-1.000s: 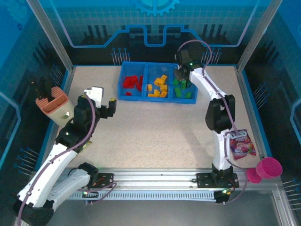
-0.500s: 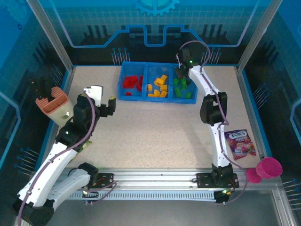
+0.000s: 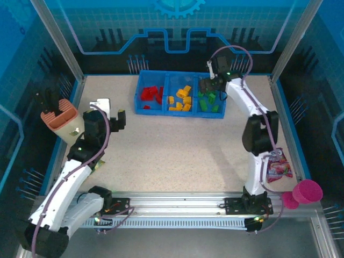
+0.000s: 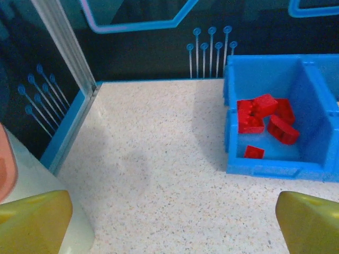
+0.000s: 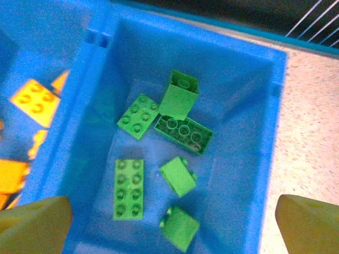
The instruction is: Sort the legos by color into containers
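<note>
The blue tray point(image 3: 166, 113) stands at the back of the table with its three containers side by side. Red legos point(image 3: 152, 94) lie in the left one, yellow-orange legos point(image 3: 181, 99) in the middle, green legos point(image 3: 209, 100) in the right. My right gripper point(image 3: 210, 86) hovers over the green container, open and empty; several green legos point(image 5: 128, 188) lie loose below my right gripper point(image 5: 169, 227). My left gripper point(image 3: 110, 110) hangs open over bare table to the left of the tray, and the red legos point(image 4: 265, 119) sit ahead of my left gripper point(image 4: 172, 227).
A beige-and-pink utensil holder point(image 3: 60, 119) stands at the left edge, close to the left arm. A snack packet point(image 3: 278, 167) and a magenta cup point(image 3: 306, 192) lie at the near right. Yellow-orange legos point(image 5: 33, 103) show beyond the tray's divider point(image 5: 87, 106).
My right gripper has gone from shut to open above the green container, and that arm has swung slightly right. The left arm has drawn back a little to the left.
</note>
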Robot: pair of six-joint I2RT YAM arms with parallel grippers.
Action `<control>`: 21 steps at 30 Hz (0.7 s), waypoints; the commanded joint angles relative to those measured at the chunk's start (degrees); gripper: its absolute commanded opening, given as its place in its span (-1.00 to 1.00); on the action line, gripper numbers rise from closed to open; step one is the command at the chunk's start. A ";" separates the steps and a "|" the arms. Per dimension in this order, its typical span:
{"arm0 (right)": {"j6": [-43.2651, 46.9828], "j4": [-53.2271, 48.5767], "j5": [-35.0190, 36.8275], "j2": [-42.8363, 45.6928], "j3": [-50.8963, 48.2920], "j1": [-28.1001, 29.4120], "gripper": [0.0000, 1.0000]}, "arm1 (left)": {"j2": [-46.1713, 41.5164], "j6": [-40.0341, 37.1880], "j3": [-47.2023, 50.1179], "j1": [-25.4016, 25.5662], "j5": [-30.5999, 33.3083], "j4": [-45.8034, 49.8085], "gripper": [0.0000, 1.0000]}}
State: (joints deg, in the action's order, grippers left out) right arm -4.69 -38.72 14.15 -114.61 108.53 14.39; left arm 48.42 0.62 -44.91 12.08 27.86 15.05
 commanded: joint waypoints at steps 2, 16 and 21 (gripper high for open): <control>-0.84 6.46 -2.17 14.96 -10.66 -0.39 1.00 | 2.51 5.43 5.11 -6.81 -1.81 -8.92 0.99; 3.50 41.71 -8.76 47.93 -66.06 1.34 1.00 | 23.06 5.96 29.28 -14.45 -15.96 -63.25 0.99; 3.60 42.00 -11.14 50.93 -72.97 1.58 0.99 | 30.47 3.21 27.95 -14.23 -21.74 -67.93 0.98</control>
State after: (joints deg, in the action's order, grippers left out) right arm -2.00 -1.54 5.39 -66.35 37.85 15.16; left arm 75.99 4.56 -16.34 -1.93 11.55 -42.76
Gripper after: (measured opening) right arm 0.997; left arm 0.992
